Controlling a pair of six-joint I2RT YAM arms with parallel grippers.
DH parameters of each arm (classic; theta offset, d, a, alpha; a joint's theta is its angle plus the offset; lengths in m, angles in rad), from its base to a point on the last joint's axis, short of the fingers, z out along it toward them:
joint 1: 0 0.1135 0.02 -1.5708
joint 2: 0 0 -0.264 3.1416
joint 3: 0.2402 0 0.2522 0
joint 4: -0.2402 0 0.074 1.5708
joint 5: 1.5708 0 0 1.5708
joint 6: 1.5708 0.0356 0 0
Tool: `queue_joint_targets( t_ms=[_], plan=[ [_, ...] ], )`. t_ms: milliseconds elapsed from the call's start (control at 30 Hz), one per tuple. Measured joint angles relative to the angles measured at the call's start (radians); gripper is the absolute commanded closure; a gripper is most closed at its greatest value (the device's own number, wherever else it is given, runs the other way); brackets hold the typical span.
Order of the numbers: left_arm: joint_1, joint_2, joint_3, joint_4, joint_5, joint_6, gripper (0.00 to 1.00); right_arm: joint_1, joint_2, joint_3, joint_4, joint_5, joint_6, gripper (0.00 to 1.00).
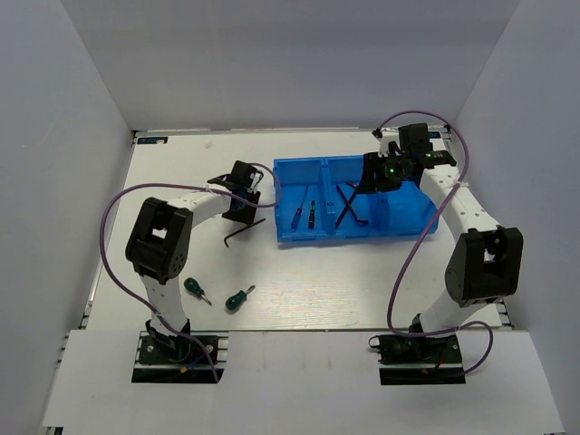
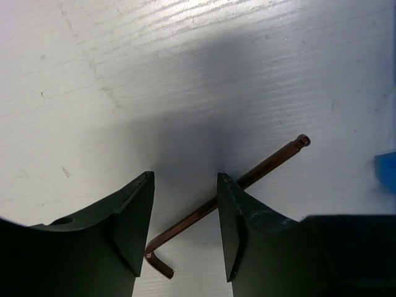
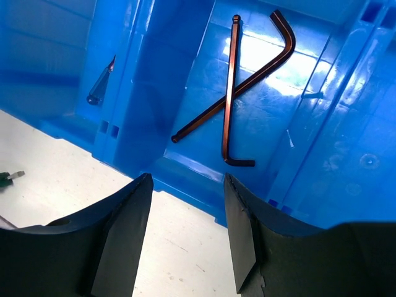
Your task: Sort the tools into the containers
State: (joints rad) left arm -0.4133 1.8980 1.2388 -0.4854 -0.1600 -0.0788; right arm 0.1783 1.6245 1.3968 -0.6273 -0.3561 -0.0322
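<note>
The blue bin (image 1: 399,217) has three compartments. Two thin screwdrivers (image 1: 304,216) lie in the left one. Two dark hex keys (image 1: 347,204) lie crossed in the middle one, also in the right wrist view (image 3: 230,93). A third hex key (image 1: 243,230) lies on the table left of the bin. My left gripper (image 1: 239,216) is open just above it, and its shaft (image 2: 204,213) runs between the fingers. Two green-handled screwdrivers (image 1: 195,288) (image 1: 238,297) lie on the table nearer the arms. My right gripper (image 1: 365,178) is open and empty above the bin.
The bin's right compartment (image 1: 403,204) shows nothing inside. White walls enclose the table on three sides. A blue corner of the bin (image 2: 387,170) shows at the right edge of the left wrist view. Purple cables loop beside both arms.
</note>
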Motion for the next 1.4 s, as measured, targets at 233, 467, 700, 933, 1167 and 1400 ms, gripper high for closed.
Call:
queue_joint_targets(
  t_ms=[233, 467, 700, 933, 1167, 1400],
  plan=[
    [0.006, -0.063, 0.0, -0.031, 0.026, -0.014, 0.44, -0.003, 0.0, -0.023, 0.0, -0.024, -0.001, 0.44],
    [0.006, -0.143, -0.013, -0.025, 0.085, 0.001, 0.49, -0.003, -0.005, -0.047, 0.0, -0.045, -0.002, 0.44],
    [0.006, -0.139, -0.055, -0.046, 0.123, 0.024, 0.49, -0.002, -0.017, -0.053, -0.001, -0.06, -0.004, 0.44],
    [0.006, -0.081, -0.055, -0.048, 0.122, 0.047, 0.52, -0.003, -0.022, -0.053, -0.002, -0.067, -0.004, 0.44],
    [0.006, -0.035, -0.04, -0.061, 0.093, 0.061, 0.62, -0.007, -0.046, -0.068, -0.002, -0.067, -0.004, 0.44],
    [0.006, -0.023, -0.026, -0.062, 0.08, 0.068, 0.9, -0.011, -0.047, -0.071, -0.002, -0.068, -0.004, 0.44]
  ],
)
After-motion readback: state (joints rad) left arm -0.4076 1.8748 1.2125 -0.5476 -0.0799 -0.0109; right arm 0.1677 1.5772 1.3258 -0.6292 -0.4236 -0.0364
